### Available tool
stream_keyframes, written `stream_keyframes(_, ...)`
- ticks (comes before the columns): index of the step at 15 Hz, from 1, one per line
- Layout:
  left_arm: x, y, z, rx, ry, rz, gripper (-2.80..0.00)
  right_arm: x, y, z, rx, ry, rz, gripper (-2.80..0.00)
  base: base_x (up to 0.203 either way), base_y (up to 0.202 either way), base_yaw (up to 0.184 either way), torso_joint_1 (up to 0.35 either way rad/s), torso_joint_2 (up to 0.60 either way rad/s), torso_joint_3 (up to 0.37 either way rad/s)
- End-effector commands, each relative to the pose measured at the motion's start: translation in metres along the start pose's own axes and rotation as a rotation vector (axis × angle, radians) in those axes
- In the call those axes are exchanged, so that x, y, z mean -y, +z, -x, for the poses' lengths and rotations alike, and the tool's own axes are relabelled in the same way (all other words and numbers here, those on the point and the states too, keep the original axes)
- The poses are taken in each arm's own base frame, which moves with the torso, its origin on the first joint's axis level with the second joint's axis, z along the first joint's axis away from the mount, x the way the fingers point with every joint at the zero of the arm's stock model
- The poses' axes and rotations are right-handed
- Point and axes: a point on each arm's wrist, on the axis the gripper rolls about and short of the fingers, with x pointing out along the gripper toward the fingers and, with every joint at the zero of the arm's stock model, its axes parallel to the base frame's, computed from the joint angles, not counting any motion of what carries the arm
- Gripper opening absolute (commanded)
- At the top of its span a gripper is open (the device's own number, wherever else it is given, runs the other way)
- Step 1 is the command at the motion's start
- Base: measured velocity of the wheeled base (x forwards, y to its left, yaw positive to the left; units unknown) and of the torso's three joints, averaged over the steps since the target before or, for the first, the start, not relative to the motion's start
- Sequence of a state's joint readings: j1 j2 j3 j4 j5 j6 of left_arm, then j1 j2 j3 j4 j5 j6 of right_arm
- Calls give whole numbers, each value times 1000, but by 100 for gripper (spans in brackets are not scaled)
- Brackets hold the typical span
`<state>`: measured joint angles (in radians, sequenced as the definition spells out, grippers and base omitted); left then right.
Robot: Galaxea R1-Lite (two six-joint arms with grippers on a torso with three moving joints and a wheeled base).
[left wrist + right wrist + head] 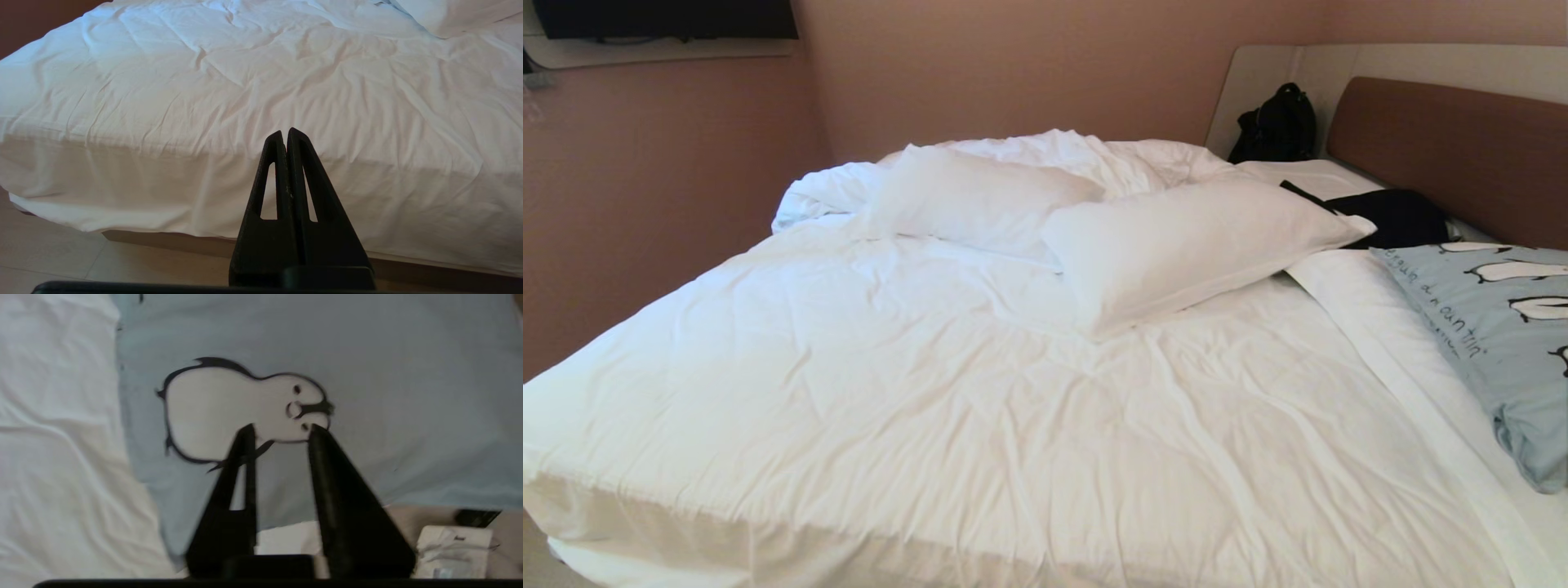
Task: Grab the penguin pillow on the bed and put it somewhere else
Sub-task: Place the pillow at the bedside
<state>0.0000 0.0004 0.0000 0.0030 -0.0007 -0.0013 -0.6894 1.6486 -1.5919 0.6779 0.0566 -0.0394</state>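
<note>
A pink-walled room holds the bed (915, 392), rumpled white. Two white pillows (1176, 245) lie near its middle, a black bag (1274, 124) at one o'clock. The penguin pillow (1494, 327) lies at three o'clock by the headboard (1454, 147). The left gripper (284, 132), fingers together, faces the bed's edge. The right gripper (280, 430), fingers apart, hangs over the pillow, gripping nothing.
</note>
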Motion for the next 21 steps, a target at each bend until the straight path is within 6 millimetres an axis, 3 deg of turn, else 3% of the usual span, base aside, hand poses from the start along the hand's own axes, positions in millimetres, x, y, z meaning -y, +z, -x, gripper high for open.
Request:
stream_keyframes(1, 0, 0, 0, 0, 0, 0, -280, 13, 2, -7, 38, 100, 182, 0, 0, 0, 0, 0, 0, 0)
stream_keyframes(6, 0, 0, 0, 0, 0, 0, -280, 32, -8, -12, 26, 132, 282, 0, 0, 0, 0, 0, 0, 0)
stream_keyframes(9, 0, 0, 0, 0, -1, 0, -280, 38, -12, -25, -10, 148, 284, 0, 0, 0, 0, 0, 0, 0)
stream_keyframes(21, 0, 0, 0, 0, 1, 0, -280, 56, -41, -114, -264, 171, 232, 0, 0, 0, 0, 0, 0, 0)
